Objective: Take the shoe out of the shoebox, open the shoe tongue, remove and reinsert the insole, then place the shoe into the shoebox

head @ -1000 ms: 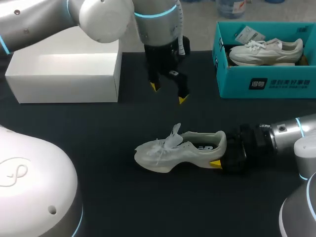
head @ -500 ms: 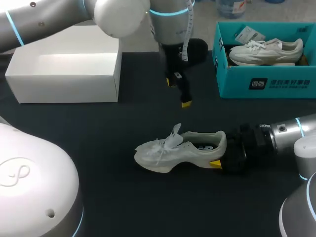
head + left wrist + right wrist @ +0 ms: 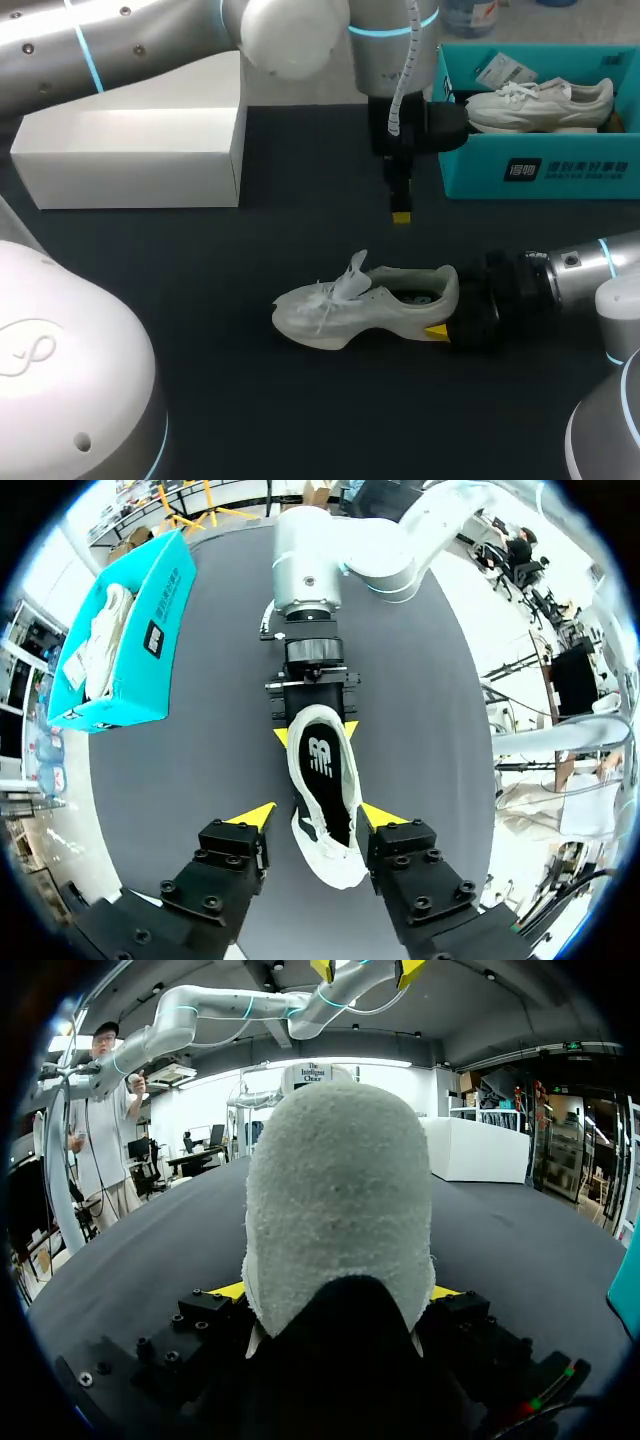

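Note:
A white shoe (image 3: pixel 350 300) lies on its sole on the black table, toe to the left, tongue standing up. My right gripper (image 3: pixel 445 312) is shut on its heel, which fills the right wrist view (image 3: pixel 335 1190) between the two yellow tips. My left gripper (image 3: pixel 400 205) hangs above and behind the shoe's heel end, pointing down. In the left wrist view its fingers (image 3: pixel 255 818) stand apart, open, with the shoe (image 3: pixel 322 780) well below them and the insole visible inside. The teal shoebox (image 3: pixel 540 170) stands at the back right.
A second white shoe (image 3: pixel 540 103) lies inside the teal box. A white box (image 3: pixel 130 150) stands at the back left. Bare black table lies in front of the shoe and between the boxes.
My left arm has swung to the right, from behind the shoe's middle to above its heel end, and its wrist has turned. Its fingers have narrowed. Shoe and right arm are unmoved.

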You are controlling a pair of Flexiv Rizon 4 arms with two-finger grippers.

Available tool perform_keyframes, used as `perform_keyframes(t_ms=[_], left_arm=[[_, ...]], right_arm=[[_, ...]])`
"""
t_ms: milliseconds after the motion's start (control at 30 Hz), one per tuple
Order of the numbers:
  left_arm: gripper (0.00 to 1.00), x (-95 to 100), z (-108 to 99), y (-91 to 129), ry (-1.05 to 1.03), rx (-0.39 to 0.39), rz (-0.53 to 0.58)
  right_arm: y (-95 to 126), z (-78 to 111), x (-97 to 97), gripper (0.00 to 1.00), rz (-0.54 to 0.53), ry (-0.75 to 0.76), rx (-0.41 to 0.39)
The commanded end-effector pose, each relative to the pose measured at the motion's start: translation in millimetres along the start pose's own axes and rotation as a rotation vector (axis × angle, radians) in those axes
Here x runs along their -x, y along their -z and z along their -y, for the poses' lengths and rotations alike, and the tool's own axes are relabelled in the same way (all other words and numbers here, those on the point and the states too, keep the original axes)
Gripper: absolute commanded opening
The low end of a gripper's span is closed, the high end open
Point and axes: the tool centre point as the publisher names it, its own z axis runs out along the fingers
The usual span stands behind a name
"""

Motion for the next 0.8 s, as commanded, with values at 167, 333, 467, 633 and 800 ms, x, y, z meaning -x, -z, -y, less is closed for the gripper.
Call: perform_keyframes(t_ms=[167, 333, 467, 633, 800], left_arm=[[0.00, 5.5, 2, 1, -0.123, 0.007, -0.033], [0.00, 5.5, 2, 1, -0.123, 0.007, -0.033], [0.00, 9.0, 3, -5, -0.119, -0.019, 0.006], [0.00, 19.0, 6, -26, -0.136, -0.014, 0.018], [0.00, 27.7, 9, -51, -0.150, 0.006, 0.015]], right_arm=[[-3, 3.2, -0.3, 0.00, 0.000, -0.001, -0.005], [-3, 3.2, -0.3, 0.00, 0.000, -0.001, -0.005], [-3, 3.2, -0.3, 0.00, 0.000, -0.001, -0.005], [-3, 3.2, -0.3, 0.00, 0.000, -0.001, -0.005], [-3, 3.2, -0.3, 0.00, 0.000, -0.001, -0.005]])
